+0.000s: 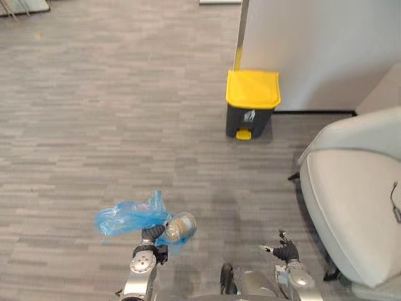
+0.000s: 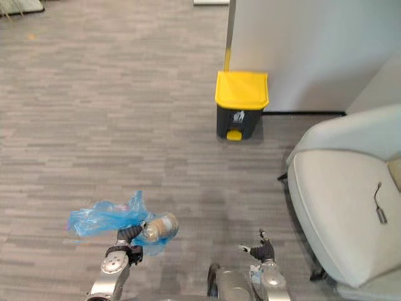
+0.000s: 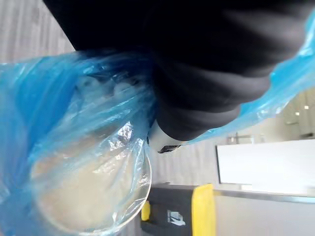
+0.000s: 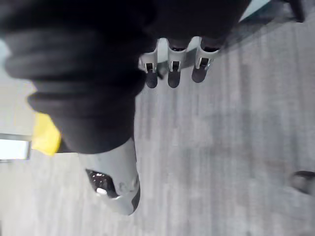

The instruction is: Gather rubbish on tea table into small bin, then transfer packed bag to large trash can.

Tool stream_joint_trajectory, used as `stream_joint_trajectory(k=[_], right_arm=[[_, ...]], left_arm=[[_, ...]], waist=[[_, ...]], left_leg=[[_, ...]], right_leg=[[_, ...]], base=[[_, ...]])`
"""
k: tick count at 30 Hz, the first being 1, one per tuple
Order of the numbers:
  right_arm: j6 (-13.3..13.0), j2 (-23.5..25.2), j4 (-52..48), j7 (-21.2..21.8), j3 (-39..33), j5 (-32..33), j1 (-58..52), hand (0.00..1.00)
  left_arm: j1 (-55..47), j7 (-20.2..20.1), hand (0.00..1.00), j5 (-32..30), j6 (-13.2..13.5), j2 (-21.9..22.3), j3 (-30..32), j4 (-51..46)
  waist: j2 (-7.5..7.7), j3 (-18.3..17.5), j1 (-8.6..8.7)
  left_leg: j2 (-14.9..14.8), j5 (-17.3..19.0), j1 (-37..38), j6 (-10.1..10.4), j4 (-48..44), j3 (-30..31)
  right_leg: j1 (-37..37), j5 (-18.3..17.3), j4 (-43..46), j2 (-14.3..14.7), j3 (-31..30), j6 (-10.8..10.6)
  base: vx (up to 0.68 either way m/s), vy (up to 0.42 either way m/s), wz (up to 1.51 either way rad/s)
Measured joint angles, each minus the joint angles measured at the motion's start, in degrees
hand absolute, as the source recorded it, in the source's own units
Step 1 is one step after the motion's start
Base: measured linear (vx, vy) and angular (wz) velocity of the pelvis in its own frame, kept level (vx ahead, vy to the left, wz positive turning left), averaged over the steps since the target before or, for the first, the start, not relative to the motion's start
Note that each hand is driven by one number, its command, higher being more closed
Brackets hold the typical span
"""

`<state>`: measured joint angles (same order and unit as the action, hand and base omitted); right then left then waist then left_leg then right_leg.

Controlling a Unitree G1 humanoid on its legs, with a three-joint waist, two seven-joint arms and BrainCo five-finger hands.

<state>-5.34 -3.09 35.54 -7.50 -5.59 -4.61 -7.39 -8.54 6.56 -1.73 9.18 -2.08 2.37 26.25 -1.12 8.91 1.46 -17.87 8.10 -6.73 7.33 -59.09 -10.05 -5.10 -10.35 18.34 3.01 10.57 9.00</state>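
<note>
1. The bin (image 1: 252,103) has a yellow lid, a dark body and a yellow pedal (image 1: 244,134). On its dark front there is a small white label (image 1: 249,115); its print is too small to read.
2. The bag (image 1: 128,216) is thin blue plastic and it is up in the air, above the floor (image 1: 94,113). It is well apart from the bin, on the robot's near side of it and to the left of it.
3. Inside the bag there is a clear round cup (image 1: 182,227). It lies on the side of the bag that is closer to the bin.
4. The left hand (image 1: 152,235) holds the bag from below. Its fingers are closed on the blue film, between the loose crumpled end and the cup. In the left wrist view the film wraps around the hand, and the cup sits just beside the thumb (image 3: 162,140).
5. The right hand (image 1: 285,251) holds nothing. It is low, nearer to the robot than the bin and a little to the right of it. Its fingers (image 4: 172,73) are straight in a row, and the thumb stands apart from them.
6. A white wall (image 1: 313,44) stands just behind the bin.
7. A grey chair (image 1: 351,200) stands to the right of the bin, on its near side.
</note>
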Motion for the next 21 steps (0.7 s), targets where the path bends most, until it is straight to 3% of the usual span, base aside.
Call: stream_joint_trajectory(k=[1,2,3,6,8,9,10,11,12,15,16,17,18,19,21], right_arm=[[0.0,0.36,-0.55,-0.02,-0.04,0.09,0.13,0.0],[-0.09,0.93,-1.12,-0.03,-0.03,0.59,0.25,0.0],[-0.07,0.97,-1.06,-0.02,-0.02,0.62,0.34,0.0],[0.17,0.84,-1.07,-0.1,-0.2,0.66,0.52,0.0],[0.2,0.25,-0.99,-0.22,-0.57,0.7,0.76,0.0],[0.16,-0.69,-0.85,-0.25,-0.82,0.7,0.94,0.0],[0.33,-0.64,1.38,-0.27,-0.7,0.7,2.02,0.0],[0.63,-0.21,1.58,-0.2,-0.45,0.7,2.1,0.0],[0.63,0.37,1.27,-0.21,-0.6,0.66,2.04,0.0],[0.69,0.63,1.27,-0.05,-0.37,0.49,2.47,0.0],[0.69,0.79,1.25,-0.05,-0.3,0.48,2.49,0.0],[0.69,1.0,1.24,-0.04,-0.19,0.41,2.4,0.0],[0.7,1.13,1.24,-0.03,-0.18,0.33,2.36,0.0],[0.71,1.61,1.18,-0.04,-0.18,-0.11,2.31,0.0],[0.76,1.95,0.72,-0.03,-0.09,-0.4,2.35,0.0]], left_arm=[[-0.23,-0.17,1.0,0.02,-0.01,-0.02,-0.01,-0.41],[-1.24,-0.17,1.0,0.05,-0.06,-0.07,-0.01,-1.52],[-1.58,-0.17,1.0,0.05,-0.06,-0.06,-0.02,-1.53],[-3.2,-0.16,1.0,0.04,-0.32,-0.07,-0.03,-1.51],[-3.18,-0.16,1.0,0.04,-0.59,0.18,-0.06,-1.46],[-3.3,-0.12,1.0,0.06,-0.51,0.53,-0.03,-1.42],[-3.14,-0.04,1.0,0.08,-0.6,0.51,0.54,-0.63],[-3.19,-0.03,1.0,0.09,-0.71,0.16,0.5,-0.66],[-2.89,-0.02,1.0,0.09,-0.8,-0.39,0.59,-0.67],[-3.08,0.05,1.0,0.1,-1.14,-0.19,0.07,-0.88],[-3.56,0.06,1.0,0.11,-1.19,-0.4,-0.51,-0.95],[-3.85,0.08,1.0,0.11,-1.21,-0.71,-1.04,-1.06],[-3.83,0.16,1.0,0.12,-1.26,-0.83,-1.53,-1.07],[-3.83,0.75,1.0,0.14,-1.35,-1.28,-1.79,-1.17],[-3.86,1.39,1.0,0.64,-1.49,-1.68,-1.57,-1.36]], waist=[[0.35,0.12,-0.61],[0.5,0.18,-2.34],[0.71,0.17,-2.56],[1.25,0.45,-3.32],[1.64,0.62,-3.92],[-0.17,-0.1,-4.13],[0.18,-0.46,-4.57],[1.3,-1.05,-4.83],[2.52,-1.73,-5.24],[2.74,-1.78,-5.39],[2.65,-1.78,-5.32],[2.67,-1.78,-4.93],[2.73,-1.75,-4.92],[2.84,-1.72,-4.5],[2.78,-1.44,-3.8]], left_leg=[[-0.13,0.55,-1.76,-0.9,-1.34,-0.26],[0.18,1.25,-5.77,-1.99,-0.99,-1.13],[0.71,1.65,-7.33,-2.64,0.29,-1.06],[5.5,3.54,-11.89,-3.81,14.98,-0.79],[9.46,2.64,-12.68,-2.9,27.74,0.48],[10.75,-0.56,-11.06,-1.01,38.44,2.54],[11.5,-4.76,-10.39,-5.77,39.01,1.9],[12.44,-3.57,-10.35,-5.61,38.89,1.1],[13.86,-1.33,-10.36,-6.73,38.1,-0.62],[15.94,3.52,-5.85,-9.34,36.72,-4.24],[16.25,4.75,-3.82,-9.92,36.87,-5.03],[16.43,6.25,-1.38,-10.32,37.23,-5.78],[16.5,7.09,-0.36,-10.39,37.25,-5.91],[16.68,8.25,2.1,-10.5,37.96,-5.99],[16.74,8.73,5.47,-10.5,40.02,-6.06]], right_leg=[[1.06,-0.49,-0.72,0.46,-0.87,0.71],[3.06,-0.95,-2.08,0.88,-3.18,0.55],[3.75,-1.18,-2.67,0.85,-3.8,0.21],[7.35,-2.22,-4.75,-0.77,-6.96,-1.54],[8.52,-3.07,-5.36,-2.24,-8.87,-3.86],[8.82,-4.15,-5.56,-1.97,-10.41,-5.67],[9.31,-5.75,-4.89,-2.28,-12.59,-7.29],[9.13,-6.2,-4.74,-3.57,-13.2,-8.08],[8.91,-7.13,-3.85,-5.52,-14.37,-9.62],[6.93,-7.83,7.16,-8.5,-16.62,-13.46],[4.63,-6.95,13.69,-8.9,-16.92,-16.11],[1.16,-5.0,23.35,-9.23,-16.95,-20.97],[-0.93,-4.59,27.93,-9.34,-16.74,-21.76],[-5.65,-5.02,36.0,-9.99,-14.46,-20.76],[-9.58,-6.33,39.62,-10.44,-10.85,-18.05]], base=[[0.29,0.013,-0.82],[0.21,0.04,-0.71],[0.21,0.072,-0.67],[0.29,0.159,-0.45],[0.35,0.224,-0.46],[0.47,0.374,-0.62],[0.4,0.323,-0.59],[0.5,0.333,-0.52],[0.35,0.172,-0.35],[0.49,0.274,-0.46],[0.31,0.144,-0.29],[0.37,0.146,-0.25],[0.35,0.1,-0.16],[0.42,0.077,-0.06],[0.36,0.009,-0.01]])
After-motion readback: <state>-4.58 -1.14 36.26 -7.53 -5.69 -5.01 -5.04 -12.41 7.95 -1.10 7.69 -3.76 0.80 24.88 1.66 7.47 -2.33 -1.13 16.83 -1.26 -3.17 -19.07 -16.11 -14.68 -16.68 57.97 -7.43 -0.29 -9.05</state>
